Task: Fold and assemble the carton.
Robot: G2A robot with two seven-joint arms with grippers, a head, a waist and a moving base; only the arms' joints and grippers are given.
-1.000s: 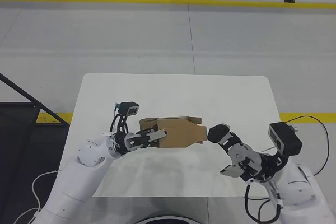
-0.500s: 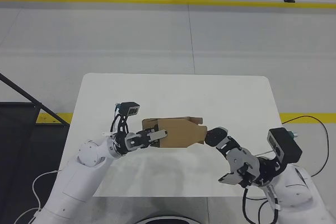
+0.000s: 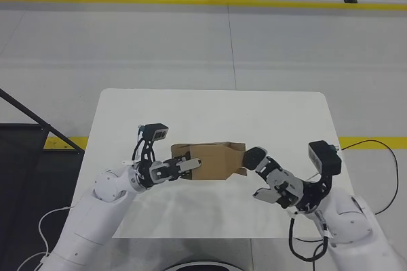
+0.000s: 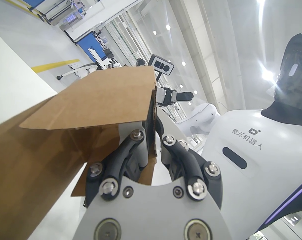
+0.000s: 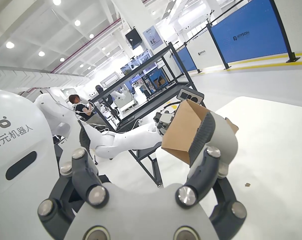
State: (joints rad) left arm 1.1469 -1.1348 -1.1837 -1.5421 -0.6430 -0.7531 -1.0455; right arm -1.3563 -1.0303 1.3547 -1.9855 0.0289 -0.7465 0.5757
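A brown carton (image 3: 214,161) lies on its side, held well above the middle of the white table (image 3: 278,115), with its end flaps loose. My left gripper (image 3: 188,164) is shut on a flap edge at the carton's left end; the left wrist view shows the carton (image 4: 91,96) and the cardboard pinched in the gripper (image 4: 154,131). My right gripper (image 3: 258,176) stands open at the carton's right end. In the right wrist view one ribbed finger (image 5: 206,136) lies against the carton (image 5: 181,126), and the other finger (image 5: 83,138) is well apart.
A black metal frame (image 3: 17,132) stands off the table's left edge. Bare tabletop lies behind and in front of the carton. Yellow floor lines (image 3: 380,142) run beside the table.
My right gripper has moved slightly left at the carton's right end, and one finger still touches it. The left gripper and the carton have hardly moved.
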